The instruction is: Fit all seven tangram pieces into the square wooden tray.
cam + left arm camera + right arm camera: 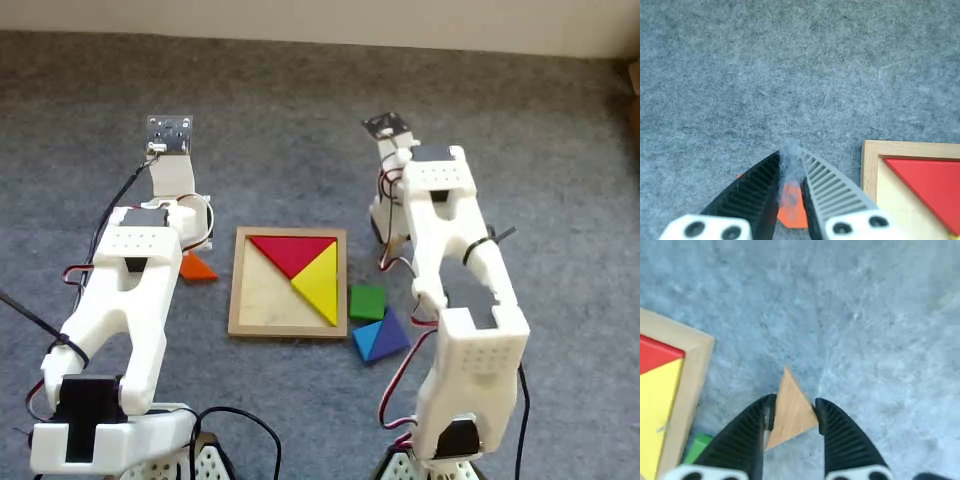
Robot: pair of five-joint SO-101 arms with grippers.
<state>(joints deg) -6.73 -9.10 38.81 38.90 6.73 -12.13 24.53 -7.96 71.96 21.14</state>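
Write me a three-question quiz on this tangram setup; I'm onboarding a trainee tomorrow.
1. True or false: the square wooden tray already holds four pieces.
2. What does the right pincer grip? A. a pink circle B. a pale wooden triangle C. a black ring
3. What colour is the flat piece lying left of the tray, outside it?
Key: 1 false, it holds two; 2 B; 3 orange.
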